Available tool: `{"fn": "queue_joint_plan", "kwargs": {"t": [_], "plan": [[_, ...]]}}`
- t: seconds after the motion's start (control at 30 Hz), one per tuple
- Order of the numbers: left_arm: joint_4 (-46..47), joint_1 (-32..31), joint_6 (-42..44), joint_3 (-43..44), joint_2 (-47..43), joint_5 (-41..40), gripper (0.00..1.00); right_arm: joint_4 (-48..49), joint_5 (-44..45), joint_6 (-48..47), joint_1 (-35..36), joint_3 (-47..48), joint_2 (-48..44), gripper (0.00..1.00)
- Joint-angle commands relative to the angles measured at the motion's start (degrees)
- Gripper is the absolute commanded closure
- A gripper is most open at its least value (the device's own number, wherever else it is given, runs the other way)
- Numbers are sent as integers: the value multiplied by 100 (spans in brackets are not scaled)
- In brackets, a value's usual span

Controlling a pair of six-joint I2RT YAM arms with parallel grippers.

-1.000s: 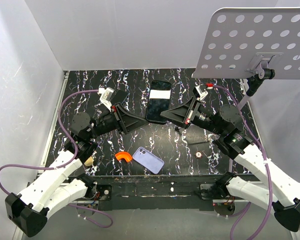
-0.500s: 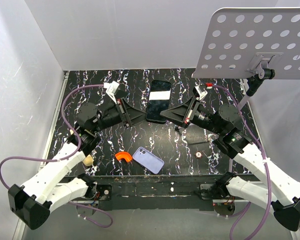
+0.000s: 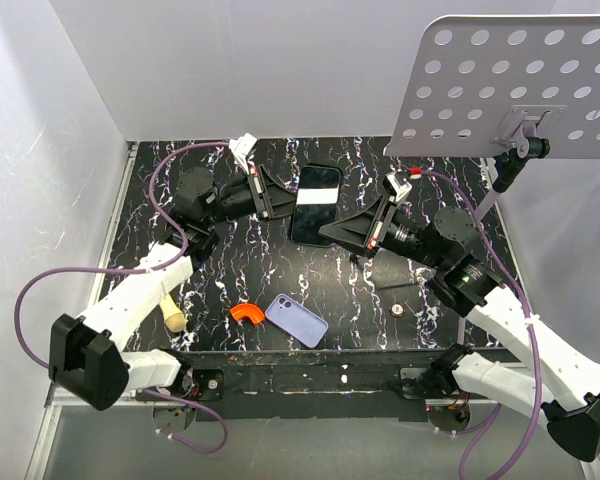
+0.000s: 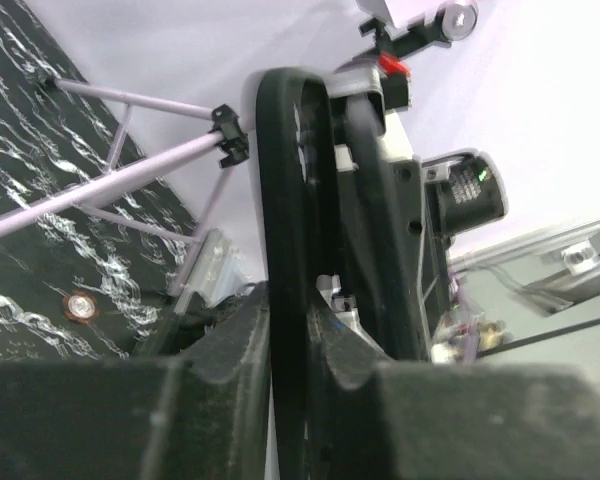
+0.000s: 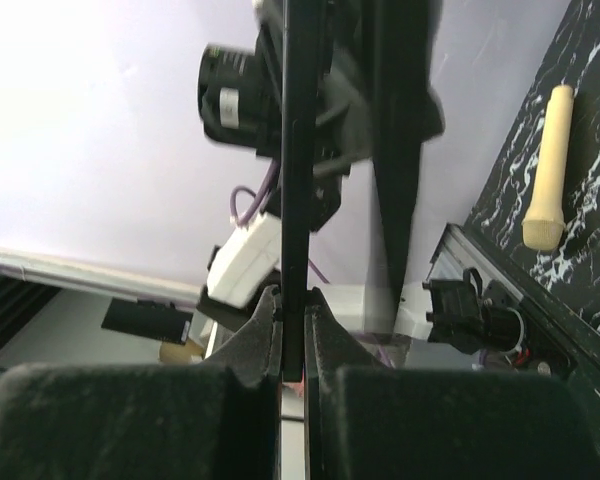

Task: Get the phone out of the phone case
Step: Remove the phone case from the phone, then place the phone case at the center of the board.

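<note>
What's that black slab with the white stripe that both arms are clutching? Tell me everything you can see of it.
A glossy black rectangular phone, rounded corners, a white band across its upward-facing screen. It sits over the far middle of the black marbled table. The left claw pinches its left long edge, the right claw its near right corner. Wrist views show it edge-on, thin and dark; whether a case is on it is unclear.

Both arms are reaching toward upper centre, the left gripper (image 3: 284, 200) and right gripper (image 3: 327, 232) pinching opposite edges of a black rectangular phone (image 3: 315, 215).
</note>
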Motion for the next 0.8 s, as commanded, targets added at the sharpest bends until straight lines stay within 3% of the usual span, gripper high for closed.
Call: {"fn": "queue_joint_plan", "kwargs": {"t": [0.0, 0.1, 0.2, 0.3, 0.4, 0.6, 0.77], "plan": [[401, 295, -507, 166, 223, 92, 99, 364, -469, -179, 67, 67, -154, 99], [-896, 463, -490, -263, -407, -1309, 100, 206, -451, -240, 75, -3, -233, 99], [-1226, 472, -551, -914, -1120, -2656, 100, 179, -433, -266, 84, -21, -295, 99], [-1762, 463, -744, -1134, -1473, -3387, 100, 127, -425, -310, 84, 40, -356, 99], [-1912, 358, -1444, -1590, -1588, -3556, 100, 30, -425, -398, 75, 120, -383, 99], [-1824, -1459, -2790, -2479, -1413, -5399, 100, 65, -381, -425, 84, 102, -427, 99], [-1727, -2348, -3328, -2436, -754, -6332, 100, -40, -354, -434, 84, 85, -497, 99]]}}
